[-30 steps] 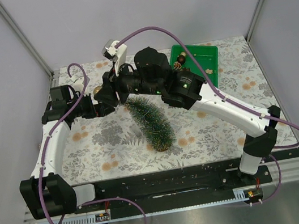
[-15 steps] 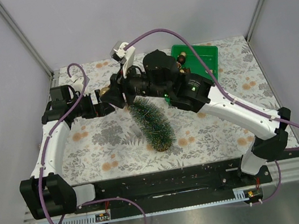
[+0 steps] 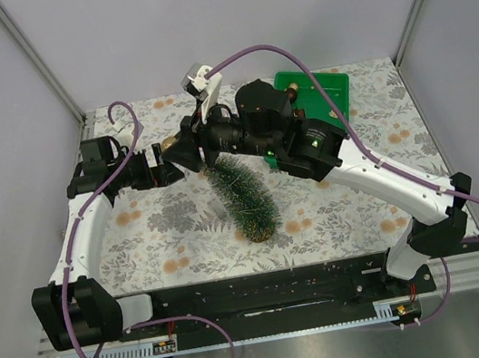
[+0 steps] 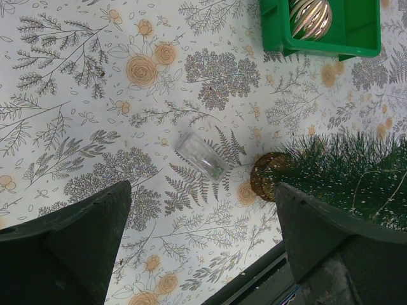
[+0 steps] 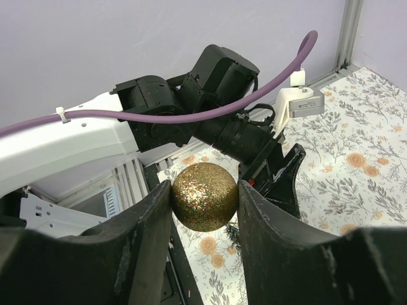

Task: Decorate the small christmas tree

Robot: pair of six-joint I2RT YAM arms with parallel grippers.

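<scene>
The small christmas tree (image 3: pixel 243 199), dark green and bristly, appears to lie on its side on the floral cloth; its wooden disc base (image 4: pixel 266 176) and lower branches (image 4: pixel 356 175) show in the left wrist view. My right gripper (image 5: pixel 205 202) is shut on a gold glitter ball (image 5: pixel 205 196), which it holds in the air beyond the tree's narrow end (image 3: pixel 167 144). My left gripper (image 4: pixel 203 254) hovers over the cloth wide open and holds nothing, its fingers (image 5: pixel 280 168) lower than the ball.
A green bin (image 3: pixel 321 92) at the back right holds ornaments, among them a striped gold ball (image 4: pixel 311 14). A small clear plastic piece (image 4: pixel 202 155) lies on the cloth near the tree's base. The table's black front edge (image 3: pixel 267 289) runs along the near side.
My right arm has swung its elbow to the right and lifted its wrist a little, with the gold ball still in its grip. The left arm and the tree have not moved.
</scene>
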